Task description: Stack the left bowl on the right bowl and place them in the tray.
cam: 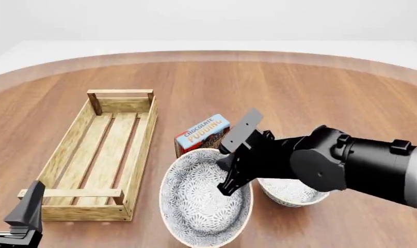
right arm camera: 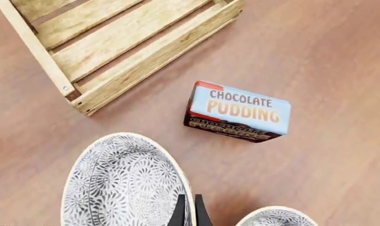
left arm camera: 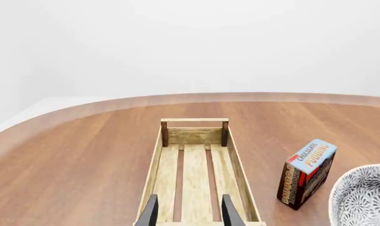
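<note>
Beside the tray point(cam: 98, 150), a box point(cam: 202, 134) reads "CHOCOLATE PUDDING".

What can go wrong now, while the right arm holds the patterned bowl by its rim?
1. The right tool pinches only the thin rim of the left bowl, so it may tilt or slip.
2. The right bowl is partly hidden under the arm, so stacking may be off-centre.
3. The pudding box stands near; the bowl could knock it.

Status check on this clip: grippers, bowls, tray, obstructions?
Right gripper shut on left bowl rim, bowl tilted beside right bowl. Left gripper open over tray, holding nothing. Not stacked. Pudding box stands behind left bowl, right of tray.
</note>
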You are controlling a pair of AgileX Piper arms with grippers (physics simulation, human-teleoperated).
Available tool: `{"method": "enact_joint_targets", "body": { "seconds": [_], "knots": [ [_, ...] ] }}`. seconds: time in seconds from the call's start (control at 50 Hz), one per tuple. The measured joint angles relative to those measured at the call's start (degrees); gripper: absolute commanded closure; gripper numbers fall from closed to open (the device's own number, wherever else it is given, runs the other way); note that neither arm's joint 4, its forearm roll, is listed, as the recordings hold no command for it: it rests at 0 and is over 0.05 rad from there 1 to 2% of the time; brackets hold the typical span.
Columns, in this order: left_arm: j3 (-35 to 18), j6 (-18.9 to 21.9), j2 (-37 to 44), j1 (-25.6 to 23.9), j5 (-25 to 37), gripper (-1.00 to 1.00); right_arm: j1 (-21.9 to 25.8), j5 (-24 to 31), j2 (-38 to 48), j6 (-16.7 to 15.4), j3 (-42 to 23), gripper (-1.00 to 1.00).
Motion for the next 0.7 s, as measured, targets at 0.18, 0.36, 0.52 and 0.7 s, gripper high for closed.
{"method": "enact_joint_targets", "body": {
  "seconds": [0.18,0.36,0.52,0.7],
  "knots": [
    [0.00,0.00,0.00,0.00,0.00,-1.00,-2.14,4.28,-5.90,-0.93,-2.40,1.00],
    [0.00,0.00,0.00,0.00,0.00,-1.00,-5.68,7.63,-11.55,-0.26,-4.44,1.00],
    [0.00,0.00,0.00,0.00,0.00,-1.00,-9.32,9.98,-15.88,1.50,-5.83,1.00],
    [0.00,0.00,0.00,0.00,0.00,-1.00,-14.04,11.62,-19.74,4.50,-6.72,1.00]
  ]
}}
